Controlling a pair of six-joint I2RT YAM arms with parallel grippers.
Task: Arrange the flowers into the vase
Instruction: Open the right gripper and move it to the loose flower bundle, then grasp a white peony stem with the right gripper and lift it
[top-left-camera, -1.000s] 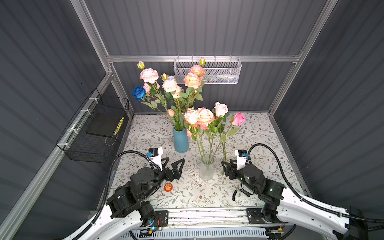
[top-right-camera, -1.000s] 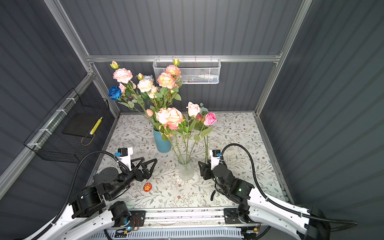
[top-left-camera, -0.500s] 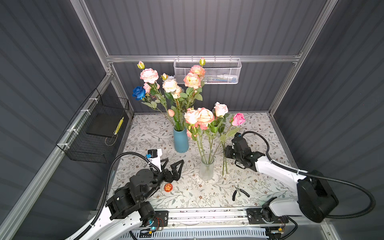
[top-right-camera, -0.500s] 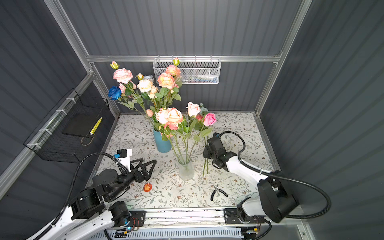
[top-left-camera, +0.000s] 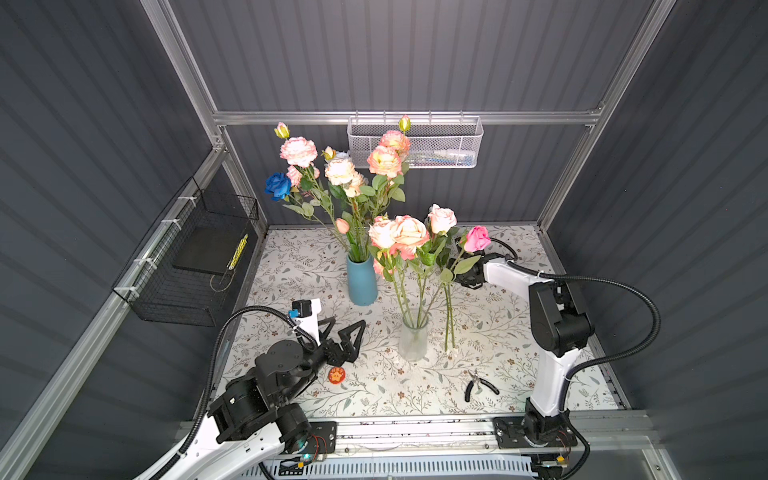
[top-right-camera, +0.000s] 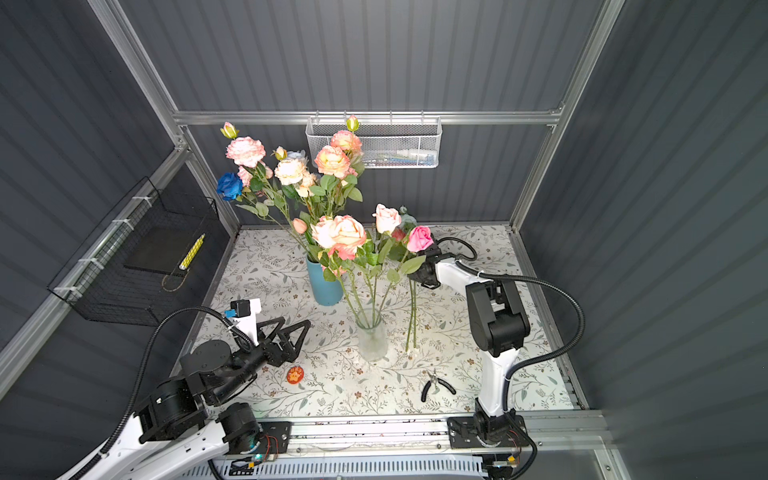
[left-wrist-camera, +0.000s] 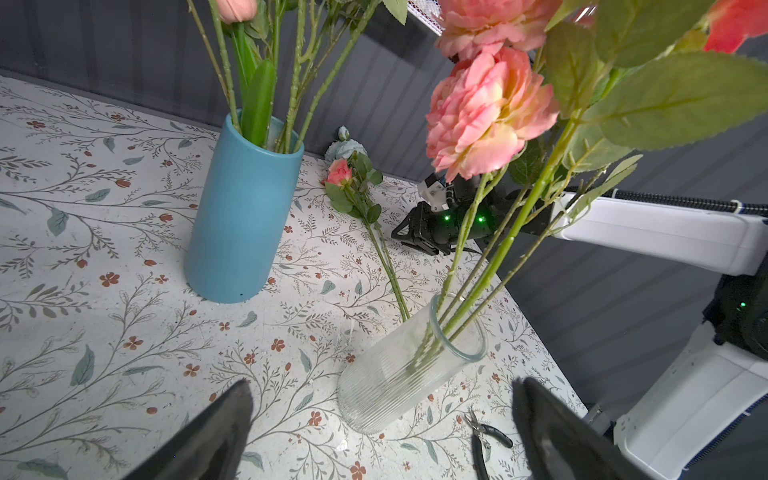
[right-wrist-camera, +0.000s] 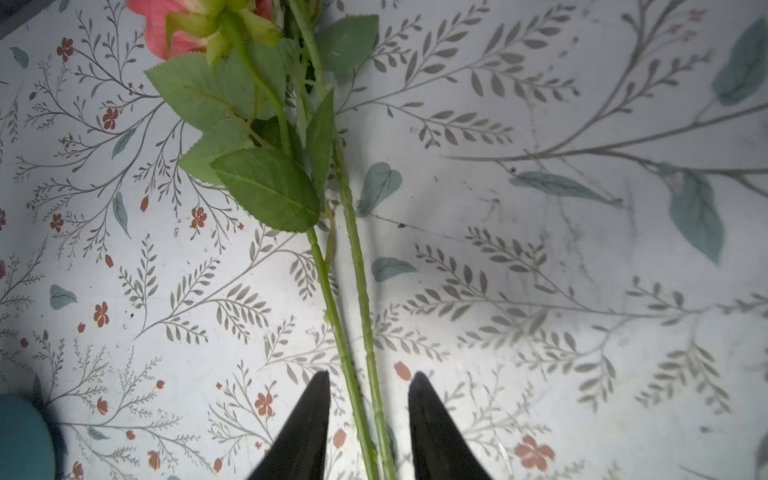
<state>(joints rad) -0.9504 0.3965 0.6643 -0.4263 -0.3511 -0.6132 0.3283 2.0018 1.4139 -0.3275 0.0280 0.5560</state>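
Top views: flowers (top-left-camera: 399, 237) stand in the glass vase (top-left-camera: 412, 338) mid-worktop (top-left-camera: 291, 266); more fill the blue vase (top-left-camera: 361, 280) behind it. Two loose flowers (top-right-camera: 411, 316) lie just right of the glass vase. Left tool (top-left-camera: 348, 328) spread wide, empty, near the vase's left.
Left wrist: right tool (left-wrist-camera: 409, 239) low over the loose flowers (left-wrist-camera: 374, 232).
Right wrist: right tool (right-wrist-camera: 368, 376) part open, astride both stems, neither side touching.
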